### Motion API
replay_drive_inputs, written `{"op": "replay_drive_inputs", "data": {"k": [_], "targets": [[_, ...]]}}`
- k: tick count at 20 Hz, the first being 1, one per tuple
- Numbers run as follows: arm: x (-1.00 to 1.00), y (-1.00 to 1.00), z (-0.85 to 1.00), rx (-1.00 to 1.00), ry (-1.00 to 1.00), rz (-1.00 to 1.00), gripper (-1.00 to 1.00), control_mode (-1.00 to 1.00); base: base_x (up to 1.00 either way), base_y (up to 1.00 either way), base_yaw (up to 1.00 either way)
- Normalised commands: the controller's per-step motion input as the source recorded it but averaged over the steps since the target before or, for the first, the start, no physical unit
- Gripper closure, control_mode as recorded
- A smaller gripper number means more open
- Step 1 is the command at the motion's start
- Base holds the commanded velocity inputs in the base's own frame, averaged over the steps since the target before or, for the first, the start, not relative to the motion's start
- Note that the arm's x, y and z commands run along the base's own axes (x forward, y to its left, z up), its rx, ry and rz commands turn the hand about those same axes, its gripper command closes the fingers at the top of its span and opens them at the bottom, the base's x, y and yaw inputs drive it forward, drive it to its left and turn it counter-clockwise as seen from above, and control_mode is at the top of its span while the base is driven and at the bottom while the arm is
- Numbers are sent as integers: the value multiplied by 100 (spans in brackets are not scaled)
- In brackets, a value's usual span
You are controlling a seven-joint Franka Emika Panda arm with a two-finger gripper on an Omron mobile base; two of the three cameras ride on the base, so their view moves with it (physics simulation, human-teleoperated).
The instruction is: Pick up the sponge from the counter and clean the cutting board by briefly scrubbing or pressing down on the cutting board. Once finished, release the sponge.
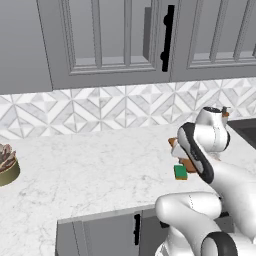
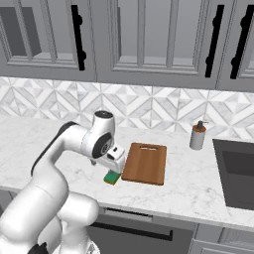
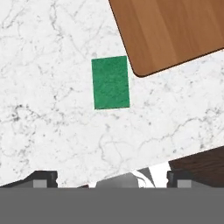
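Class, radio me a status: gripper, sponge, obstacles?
Gripper open, empty, above the counter. Green rectangular sponge beside reddish-brown wooden cutting board, apart. Nothing between.

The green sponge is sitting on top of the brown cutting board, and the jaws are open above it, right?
Not quite. The sponge lies on the white counter beside the cutting board, not on it; the hand view shows a gap between them. The jaws are open above it.
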Motion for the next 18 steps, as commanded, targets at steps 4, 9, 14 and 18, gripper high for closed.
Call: {"op": "replay_drive_inputs", "data": {"k": [4, 9, 14, 18], "targets": [[47, -14, -46, 0, 9, -3, -100, -100, 0, 0, 0], [45, -2, -42, 0, 0, 0, -100, -100, 0, 0, 0], [41, 0, -40, 1, 0, 0, -100, -100, 0, 0, 0], [25, -3, -28, 1, 0, 0, -100, -100, 0, 0, 0]]}}
